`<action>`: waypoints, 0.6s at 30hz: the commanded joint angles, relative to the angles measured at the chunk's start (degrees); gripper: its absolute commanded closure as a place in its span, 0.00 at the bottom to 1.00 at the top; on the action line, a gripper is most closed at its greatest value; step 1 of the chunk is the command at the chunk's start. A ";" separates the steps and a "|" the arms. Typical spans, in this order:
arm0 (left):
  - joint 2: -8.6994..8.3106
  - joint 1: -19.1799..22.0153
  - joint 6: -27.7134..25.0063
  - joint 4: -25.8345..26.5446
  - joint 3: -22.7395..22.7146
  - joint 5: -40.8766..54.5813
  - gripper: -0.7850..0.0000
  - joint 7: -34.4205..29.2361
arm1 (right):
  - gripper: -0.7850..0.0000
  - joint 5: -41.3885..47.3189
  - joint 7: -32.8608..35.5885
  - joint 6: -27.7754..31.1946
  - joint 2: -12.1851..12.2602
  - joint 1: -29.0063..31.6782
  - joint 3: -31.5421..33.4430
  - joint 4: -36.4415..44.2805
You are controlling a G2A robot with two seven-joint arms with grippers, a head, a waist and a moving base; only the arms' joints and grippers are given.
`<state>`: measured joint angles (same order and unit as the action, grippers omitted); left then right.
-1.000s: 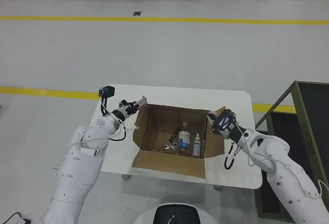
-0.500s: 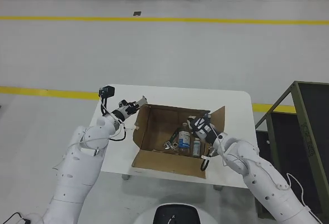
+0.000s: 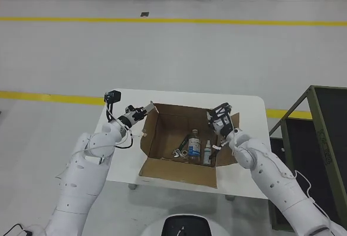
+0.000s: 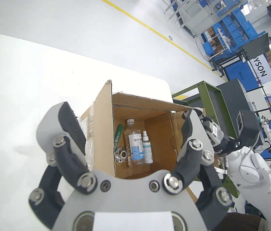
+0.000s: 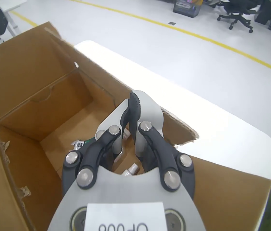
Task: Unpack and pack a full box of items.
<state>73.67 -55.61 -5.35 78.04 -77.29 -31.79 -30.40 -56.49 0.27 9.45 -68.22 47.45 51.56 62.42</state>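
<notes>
A pale workshop floor (image 3: 161, 53) with yellow lines surrounds a white table (image 3: 247, 109), and on the table stands an open cardboard box (image 3: 179, 170). On the box's bottom lie a bottle (image 4: 134, 145), a spray bottle (image 4: 147, 149) just beside it, a green-handled wrench (image 4: 118, 134) and a metal ring (image 4: 121, 154). All four lie flat and close together. Nothing has been set out on the table, so the unpacking looks barely begun.

The right gripper (image 5: 132, 111) hangs over the box, its fingers pressed together with nothing between them. The things lie below it and back toward its wrist, not ahead of the fingertips; the spray bottle's cap shows under its palm. The two bottles lie side by side with their caps toward the far wall, their long axes roughly in line with the way this gripper points. A grasp would probably need the fingers to part, the tip to drop and draw back, and the jaws to close across a bottle's width.

The left gripper (image 4: 129, 123) stands wide open at the box's side flap (image 4: 101, 126), whose edge runs up between its fingers; whether it touches cannot be told. From it the bottles lie ahead and lower, beyond the flap. The right gripper looks the nearer of the two.
</notes>
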 commanded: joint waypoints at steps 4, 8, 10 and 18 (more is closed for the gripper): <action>0.00 0.00 0.00 0.00 0.00 0.00 0.00 0.00 | 1.00 2.50 -1.07 -0.84 -1.61 -3.01 -0.86 -5.74; 0.00 0.00 0.00 0.00 0.00 0.00 0.00 0.00 | 1.00 3.28 -1.38 -0.65 -2.88 -5.64 -1.74 -10.25; 0.00 0.00 0.00 0.00 0.00 0.00 0.00 0.00 | 1.00 3.95 -1.56 -0.24 -3.56 -6.90 -2.19 -12.26; 0.00 0.00 0.00 0.00 0.00 0.00 0.00 0.00 | 1.00 4.31 -0.76 1.68 -5.91 -11.01 -4.10 -19.39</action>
<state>73.67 -55.61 -5.35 78.04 -77.29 -31.79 -30.40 -52.24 -0.51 10.79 -73.93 36.68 47.63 43.66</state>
